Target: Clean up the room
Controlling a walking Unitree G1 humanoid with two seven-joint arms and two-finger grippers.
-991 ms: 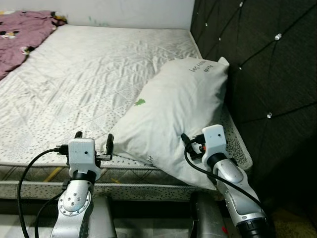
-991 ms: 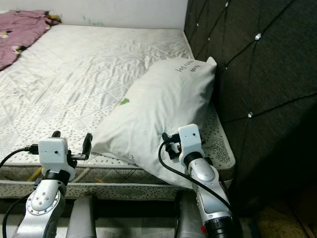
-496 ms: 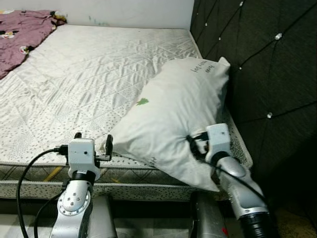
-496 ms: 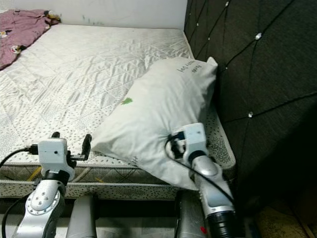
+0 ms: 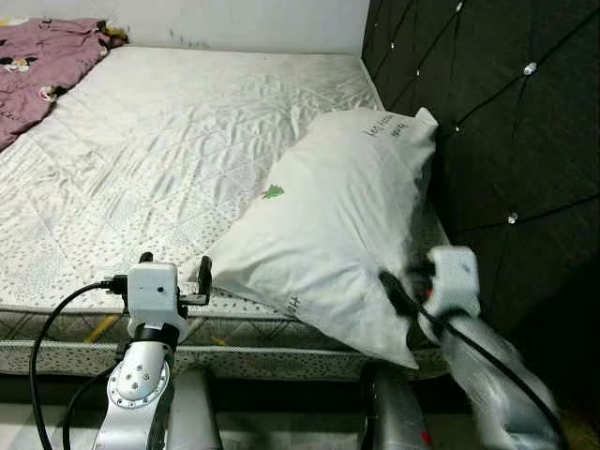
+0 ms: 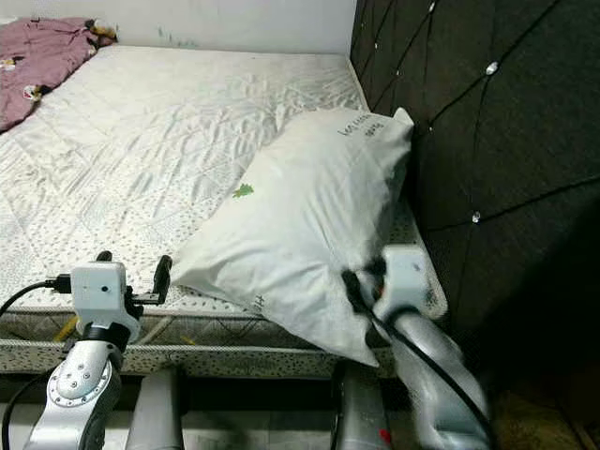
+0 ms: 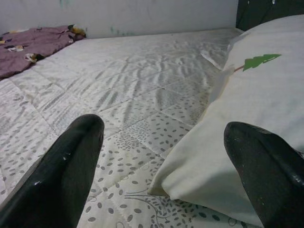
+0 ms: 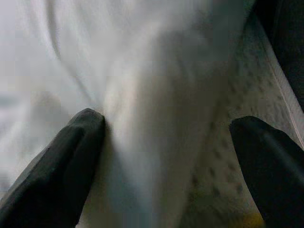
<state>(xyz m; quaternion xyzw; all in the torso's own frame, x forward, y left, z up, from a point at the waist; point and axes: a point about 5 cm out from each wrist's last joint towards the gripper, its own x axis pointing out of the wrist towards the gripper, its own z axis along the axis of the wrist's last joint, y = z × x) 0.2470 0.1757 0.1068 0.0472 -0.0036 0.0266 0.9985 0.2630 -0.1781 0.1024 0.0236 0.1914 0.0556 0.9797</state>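
With fingers spread on both the left gripper (image 5: 172, 277) and right gripper (image 8: 166, 156), straightening the plump white fabric pillow (image 5: 333, 220), right of centre; next, probably clamp its near corner.

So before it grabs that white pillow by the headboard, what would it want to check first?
1. Left tool open: ok, fingers spread at the pillow's near corner.
2. Right tool open: ok, fingers wide with pillow fabric between them.
3. Right tool steady: not ok, that arm is blurred by motion.
4. Pillow within reach: ok, it lies at the mattress edge, leaning toward the dark headboard.
5. Firm grip on pillow: not ok, neither tool has closed.
6. Purple blanket out of the way: ok, far corner.
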